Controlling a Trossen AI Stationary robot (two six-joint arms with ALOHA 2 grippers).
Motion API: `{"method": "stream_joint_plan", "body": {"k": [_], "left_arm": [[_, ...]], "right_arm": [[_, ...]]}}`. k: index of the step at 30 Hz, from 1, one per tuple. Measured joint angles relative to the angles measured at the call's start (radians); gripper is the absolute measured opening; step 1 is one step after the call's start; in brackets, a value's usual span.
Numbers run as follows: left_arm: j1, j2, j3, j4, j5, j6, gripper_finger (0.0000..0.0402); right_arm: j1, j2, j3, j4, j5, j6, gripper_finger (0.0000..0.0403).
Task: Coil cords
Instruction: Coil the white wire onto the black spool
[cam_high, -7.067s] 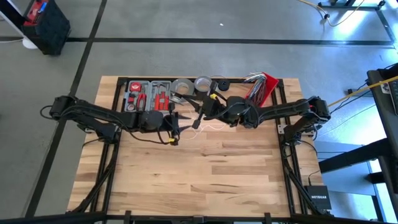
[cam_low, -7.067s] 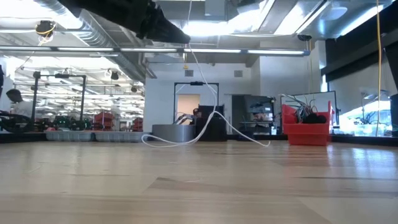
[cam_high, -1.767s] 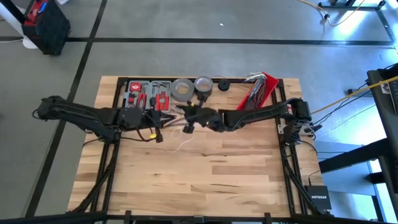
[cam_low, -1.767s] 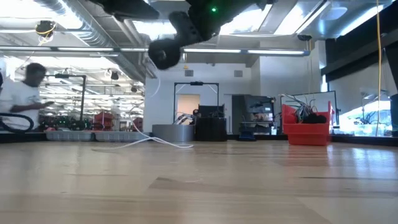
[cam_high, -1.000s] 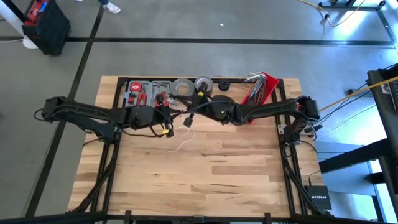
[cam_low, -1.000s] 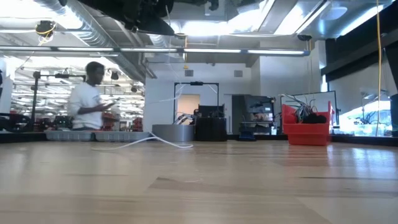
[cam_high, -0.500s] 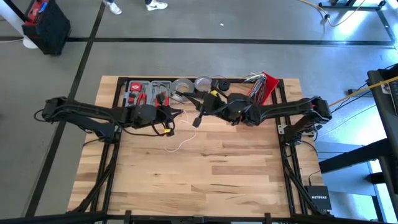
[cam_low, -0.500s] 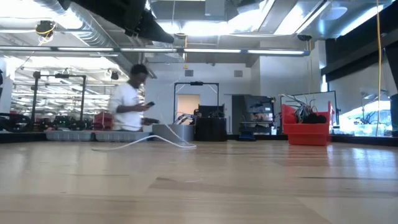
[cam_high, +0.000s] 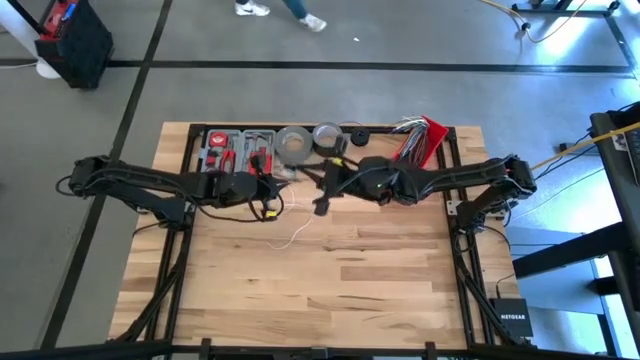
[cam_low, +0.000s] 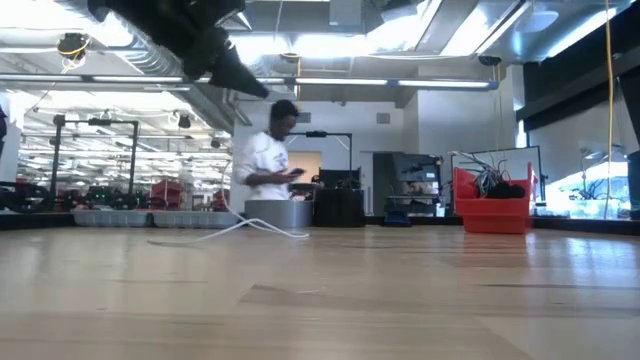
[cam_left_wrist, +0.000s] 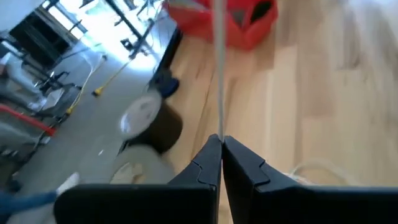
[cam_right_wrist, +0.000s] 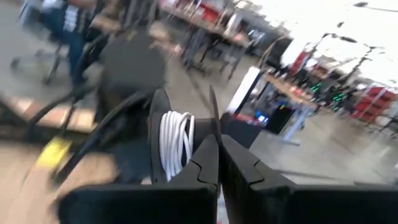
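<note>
Near the far left corner of the counter (cam_high: 330, 290), a grey tool tray (cam_high: 238, 150) with red tools is seen. Just in front of it the left end effector (cam_high: 268, 192) is held above the wood. Its fingers are pressed together, and the white cord (cam_left_wrist: 219, 68) is pinched between the tips. From that pinch the cord is stretched in a straight line toward the right arm. A loose piece of the same cord (cam_high: 291, 236) is left lying on the counter below the left end effector, bent in a soft curve. In the low view this slack (cam_low: 240, 226) is seen resting flat on the wood.

Farther right, the right end effector (cam_high: 322, 197) is held close to the left one, near the middle of the far half of the counter. Its fingers are pressed together too. In the right wrist view, several neat white loops (cam_right_wrist: 176, 140) are seen wound side by side around a dark part just behind the fingers. Whether cord is pinched in these tips cannot be told.

Two tape rolls (cam_high: 293, 142) and a red bin (cam_high: 422, 140) are seen along the far edge. A person (cam_low: 272, 165) is seen walking behind the counter.

Part of the job looks done: some cord is wound up. The loose piece is yet to be wound. No dark cord can be picked out.
</note>
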Motion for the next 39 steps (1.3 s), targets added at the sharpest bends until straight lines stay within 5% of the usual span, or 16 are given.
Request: {"method": "stream_joint_plan", "body": {"k": [9,17,24,39], "left_arm": [[0.000,-0.149,0.000,-0.107,-0.038,-0.057,0.0005],[-0.030,-0.229,0.001,-0.129,-0.031,-0.103,0.0005],[-0.079,-0.198,0.002,-0.011,0.043,-0.120,0.0005],[-0.101,-0.003,0.004,0.229,0.068,-0.073,0.0005]], "right_arm": [[0.011,0.023,0.002,-0.380,0.005,0.061,0.0005],[0.010,0.112,0.001,-0.502,0.190,0.078,0.0005],[-0.027,0.199,0.000,-0.359,0.285,0.072,0.0005],[-0.101,0.240,-0.003,0.025,0.084,0.079,0.0005]]}}
